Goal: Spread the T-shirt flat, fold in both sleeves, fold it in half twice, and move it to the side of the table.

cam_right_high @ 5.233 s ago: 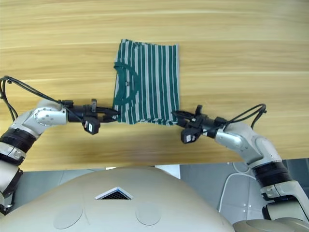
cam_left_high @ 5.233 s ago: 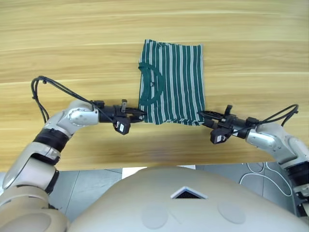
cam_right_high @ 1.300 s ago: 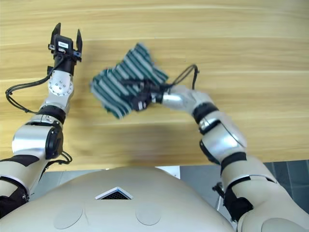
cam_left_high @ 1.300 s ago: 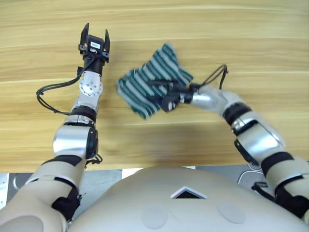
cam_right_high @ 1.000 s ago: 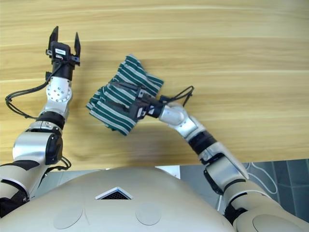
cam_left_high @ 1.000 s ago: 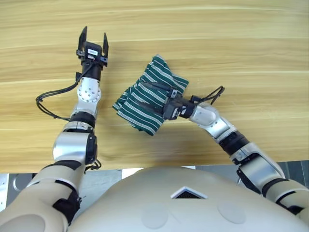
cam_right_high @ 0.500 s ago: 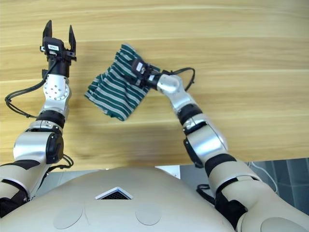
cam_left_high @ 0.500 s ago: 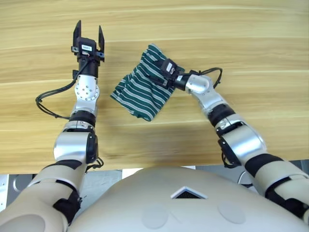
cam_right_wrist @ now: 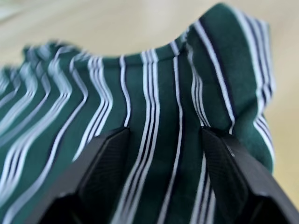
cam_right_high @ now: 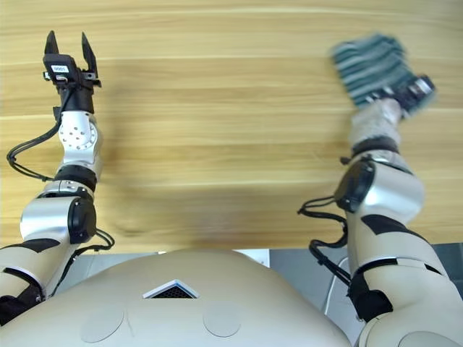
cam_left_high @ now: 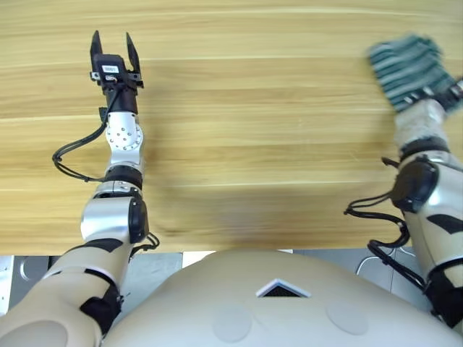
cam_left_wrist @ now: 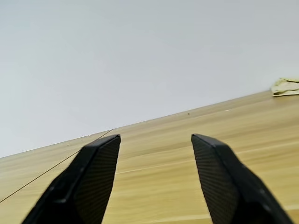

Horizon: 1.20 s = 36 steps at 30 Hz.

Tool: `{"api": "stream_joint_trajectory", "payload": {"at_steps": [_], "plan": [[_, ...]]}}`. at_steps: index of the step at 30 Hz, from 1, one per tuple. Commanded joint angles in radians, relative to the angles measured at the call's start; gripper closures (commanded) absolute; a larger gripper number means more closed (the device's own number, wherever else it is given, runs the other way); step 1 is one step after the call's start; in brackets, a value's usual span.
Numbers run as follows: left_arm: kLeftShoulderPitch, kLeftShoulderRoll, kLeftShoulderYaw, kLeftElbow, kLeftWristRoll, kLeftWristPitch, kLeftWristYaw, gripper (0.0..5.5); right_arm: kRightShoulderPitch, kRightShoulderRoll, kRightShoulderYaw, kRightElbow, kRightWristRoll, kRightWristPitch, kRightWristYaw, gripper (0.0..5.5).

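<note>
Dragging the T-shirt (cam_left_high: 409, 69) is the work of your right gripper (cam_right_wrist: 164, 140) alone at this moment. You find the shirt as a compact striped bundle far out at about 2 o'clock on the table (cam_left_high: 239, 144), near the right side. In the right wrist view the gripper's two fingers (cam_right_wrist: 103, 177) lie on top of the bundle and the green cloth fills the whole gap between them. So I judge that they are pressing on the cloth to drag it and not clamped. The bundle stays on the wood as it moves.

Your left gripper (cam_left_high: 111, 37) is at about 10 o'clock, well apart from the shirt, with its fingers spread wide and nothing between them. I think it is placed there to leave the way free for the other arm.

By my judgement the folding is finished and you are in the final step, the move to the side. What remains is to leave the bundle flat and lift the fingers off gently, so that the layers do not spring apart or slip over the table edge
</note>
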<state>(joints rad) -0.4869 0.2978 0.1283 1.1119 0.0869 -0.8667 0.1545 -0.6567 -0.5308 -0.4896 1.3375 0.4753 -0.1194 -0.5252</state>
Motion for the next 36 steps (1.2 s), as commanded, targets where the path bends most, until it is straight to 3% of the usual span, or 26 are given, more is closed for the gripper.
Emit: {"api": "stream_joint_trajectory", "payload": {"at_steps": [1, 6, 11, 15, 19, 21, 24, 30, 36], "plan": [[0.035, 0.018, 0.02, 0.005, -0.007, 0.003, 0.026, 2.67, 0.109, 0.039, -0.125, 0.034, 0.046, -0.008, -0.205, 2.68], [0.037, 0.018, 0.024, 0.026, 0.002, 0.023, 0.058, 2.67, 0.115, 0.062, -0.178, 0.024, 0.011, -0.05, -0.268, 2.68], [-0.021, -0.03, -0.024, 0.058, 0.052, 0.035, 0.104, 2.67, 0.1, 0.028, -0.096, 0.003, -0.144, -0.161, -0.28, 2.68], [-0.095, -0.109, -0.063, 0.089, 0.07, 0.087, 0.08, 2.67, 0.0, 0.088, 0.193, -0.106, -0.463, -0.442, -0.241, 2.68], [-0.17, -0.239, 0.006, 0.124, -0.068, 0.197, -0.08, 2.67, -0.124, 0.386, 0.507, -0.114, -0.693, -0.528, 0.059, 2.68], [-0.187, -0.269, 0.0, 0.136, -0.068, 0.216, -0.095, 2.67, -0.139, 0.486, 0.569, -0.071, -0.737, -0.495, 0.126, 2.68], [-0.152, -0.289, 0.003, 0.14, -0.072, 0.212, -0.139, 2.67, -0.117, 0.568, 0.558, -0.032, -0.715, -0.446, 0.186, 2.68], [-0.008, -0.301, -0.039, 0.043, -0.03, 0.085, -0.121, 1.6, 0.03, 0.589, 0.558, -0.1, -0.688, -0.591, 0.272, 2.68], [0.094, -0.328, -0.09, -0.044, 0.025, 0.019, -0.069, 1.6, 0.145, 0.581, 0.58, -0.165, -0.705, -0.643, 0.293, 2.68]]}}
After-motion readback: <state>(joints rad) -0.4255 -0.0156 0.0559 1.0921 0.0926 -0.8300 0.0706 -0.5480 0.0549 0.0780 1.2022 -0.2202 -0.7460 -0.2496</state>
